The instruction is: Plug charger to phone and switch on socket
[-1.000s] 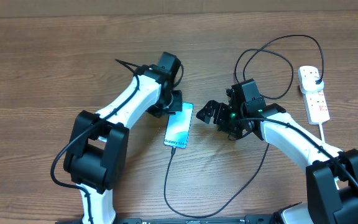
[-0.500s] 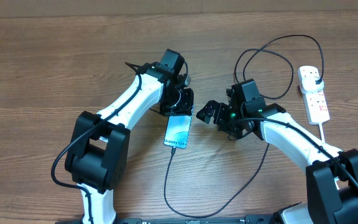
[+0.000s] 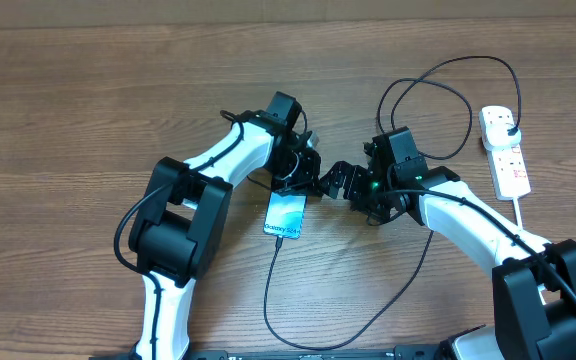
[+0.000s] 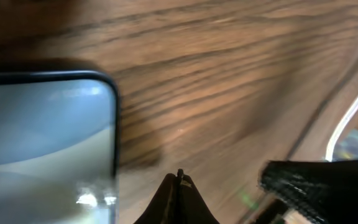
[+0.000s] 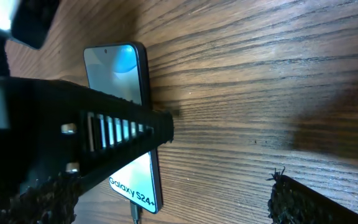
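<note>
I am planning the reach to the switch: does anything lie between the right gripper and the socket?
Only the charger's black cable: its loops lie flat on the table between the open right gripper and the socket. Nothing else visible lies on that path.

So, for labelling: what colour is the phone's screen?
Light blue; the phone shows best in right wrist view.

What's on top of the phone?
Nothing lies on the phone where it shows. From overhead the left gripper hides its top end; the wrist view shows shut tips beside that corner.
</note>
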You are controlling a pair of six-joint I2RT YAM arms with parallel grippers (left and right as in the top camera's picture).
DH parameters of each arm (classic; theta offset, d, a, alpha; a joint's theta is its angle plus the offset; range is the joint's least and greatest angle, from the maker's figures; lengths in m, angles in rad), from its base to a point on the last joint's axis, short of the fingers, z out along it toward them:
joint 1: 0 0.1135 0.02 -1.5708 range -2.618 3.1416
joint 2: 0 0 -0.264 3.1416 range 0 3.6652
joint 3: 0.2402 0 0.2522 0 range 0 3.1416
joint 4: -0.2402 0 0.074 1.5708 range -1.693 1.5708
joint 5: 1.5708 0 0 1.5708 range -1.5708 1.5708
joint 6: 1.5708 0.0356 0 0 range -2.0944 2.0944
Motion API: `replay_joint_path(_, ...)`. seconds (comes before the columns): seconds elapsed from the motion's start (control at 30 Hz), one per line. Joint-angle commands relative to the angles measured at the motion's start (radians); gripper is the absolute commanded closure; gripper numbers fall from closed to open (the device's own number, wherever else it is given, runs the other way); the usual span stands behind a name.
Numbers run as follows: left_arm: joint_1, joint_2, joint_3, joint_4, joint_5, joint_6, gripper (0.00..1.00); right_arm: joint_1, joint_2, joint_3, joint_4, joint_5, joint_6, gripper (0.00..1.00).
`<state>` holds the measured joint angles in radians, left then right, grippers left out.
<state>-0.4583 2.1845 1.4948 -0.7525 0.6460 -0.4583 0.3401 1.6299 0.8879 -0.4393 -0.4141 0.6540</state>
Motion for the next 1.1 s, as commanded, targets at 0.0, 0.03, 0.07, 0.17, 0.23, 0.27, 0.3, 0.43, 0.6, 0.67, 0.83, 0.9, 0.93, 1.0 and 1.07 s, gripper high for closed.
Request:
replay_joint_path(0.0, -0.010, 0.005, 0.007, -0.013, -0.101, -0.022, 0.96, -0.005, -0.006, 0.005, 0.004, 0.006, -0.008, 0.00)
replay_joint_path(0.03, -0.008, 0.005, 0.007, -0.015, -0.112, -0.022, 0.96, -0.005, -0.006, 0.005, 0.004, 0.006, -0.008, 0.00)
replay_joint_path(0.07, -0.004, 0.005, 0.007, -0.018, -0.124, -0.023, 0.96, -0.005, -0.006, 0.005, 0.003, 0.006, -0.008, 0.00)
replay_joint_path(0.17, 0.009, 0.005, 0.007, -0.022, -0.157, -0.040, 0.96, -0.005, -0.006, 0.005, 0.004, 0.006, -0.008, 0.00)
replay_joint_path(0.23, 0.021, 0.005, 0.007, -0.022, -0.156, -0.040, 0.96, -0.005, -0.006, 0.005, 0.003, 0.006, -0.008, 0.00)
replay_joint_path(0.27, 0.026, 0.005, 0.007, -0.022, -0.156, -0.040, 0.96, -0.005, -0.006, 0.005, 0.003, 0.006, -0.008, 0.00)
replay_joint_path(0.3, 0.029, 0.005, 0.007, -0.023, -0.156, -0.040, 0.96, -0.005, -0.006, 0.005, 0.003, 0.006, -0.008, 0.00)
replay_joint_path(0.43, 0.040, 0.005, 0.007, -0.026, -0.160, -0.040, 0.96, -0.005, -0.006, 0.005, 0.004, 0.006, -0.008, 0.00)
replay_joint_path(0.6, 0.046, 0.005, 0.007, -0.032, -0.182, -0.040, 0.96, -0.005, -0.006, 0.005, 0.004, 0.006, -0.008, 0.00)
replay_joint_path(0.67, 0.046, 0.005, 0.007, -0.033, -0.182, -0.040, 0.96, -0.005, -0.006, 0.005, 0.004, 0.006, -0.008, 0.00)
replay_joint_path(0.83, 0.053, 0.003, 0.056, -0.045, -0.103, -0.029, 0.96, -0.005, -0.006, 0.005, 0.003, 0.006, -0.008, 0.00)
replay_joint_path(0.9, 0.066, -0.003, 0.111, -0.073, -0.070, -0.027, 0.96, -0.005, -0.006, 0.005, 0.003, 0.006, -0.008, 0.00)
replay_joint_path(0.93, 0.071, -0.006, 0.132, -0.085, -0.069, -0.027, 0.96, -0.005, -0.006, 0.005, 0.004, 0.006, -0.008, 0.00)
replay_joint_path(1.0, 0.100, -0.014, 0.243, -0.164, -0.072, -0.023, 0.96, -0.005, -0.006, 0.005, 0.003, 0.006, -0.008, 0.00)
replay_joint_path(1.07, 0.118, -0.016, 0.309, -0.210, -0.079, -0.004, 0.96, -0.005, -0.006, 0.005, 0.004, 0.006, -0.008, 0.00)
